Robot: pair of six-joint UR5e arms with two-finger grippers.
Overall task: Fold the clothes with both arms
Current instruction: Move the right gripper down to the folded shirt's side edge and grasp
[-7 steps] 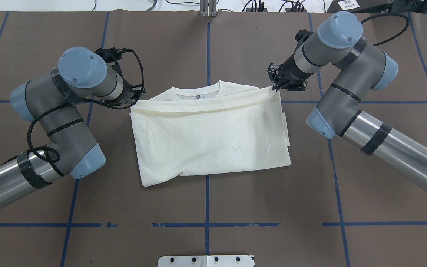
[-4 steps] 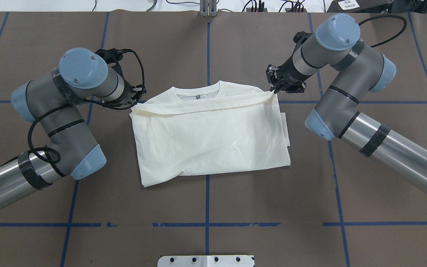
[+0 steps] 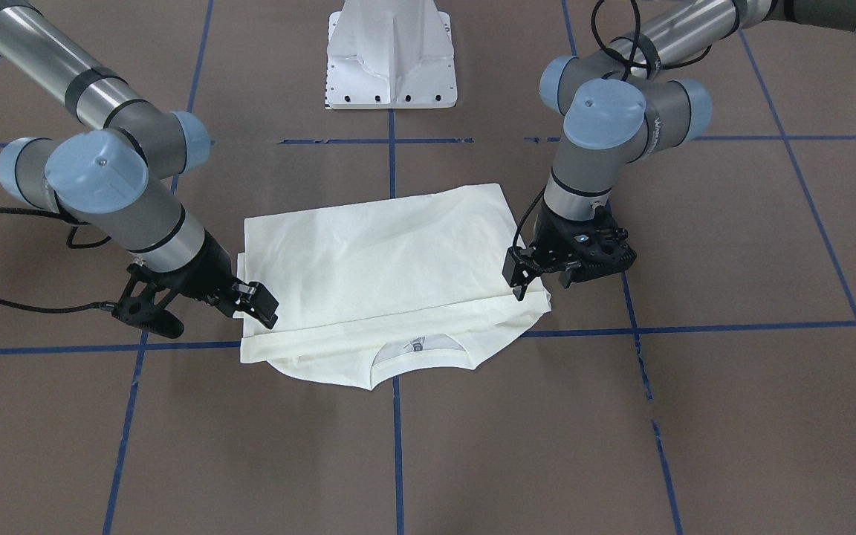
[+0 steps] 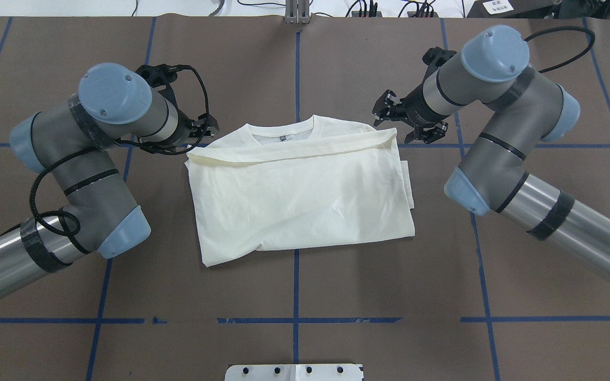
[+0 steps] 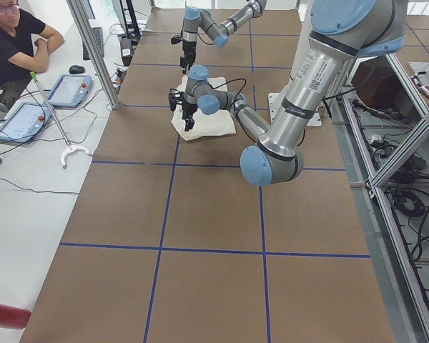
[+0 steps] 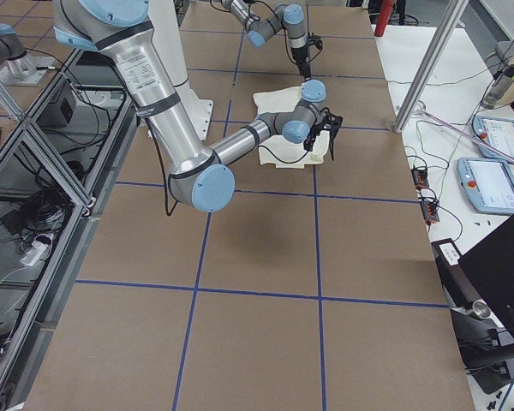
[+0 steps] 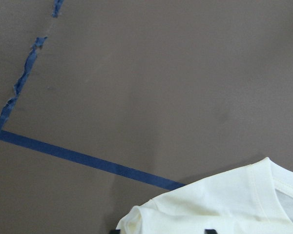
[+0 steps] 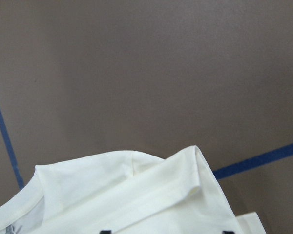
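Close to the robot is a flat white base plate (image 4: 294, 372) with small dark holes. It sits on the table (image 4: 141, 286), which has a smooth brown cover with thin blue tape lines (image 4: 485, 275) making big squares. In the middle lies the shirt (image 4: 299, 201). It is soft and cream, a bit wrinkly, and folded into a fat rectangle with its plain side up. The folded-over edge makes a long straight band near the far side. Past it the round ribbed neckline (image 4: 284, 128) peeks out, with a little label inside. Two arms bend in from the sides, the left arm (image 4: 88, 174) and the right arm (image 4: 501, 159). They are shiny silver tubes with grey sleeves and pale blue round caps. The left gripper (image 3: 543, 286) is just over one far corner of the shirt, its black fingers spread wide and holding nothing. The right gripper (image 4: 405, 124) is by the other far corner, also spread wide with nothing in it.
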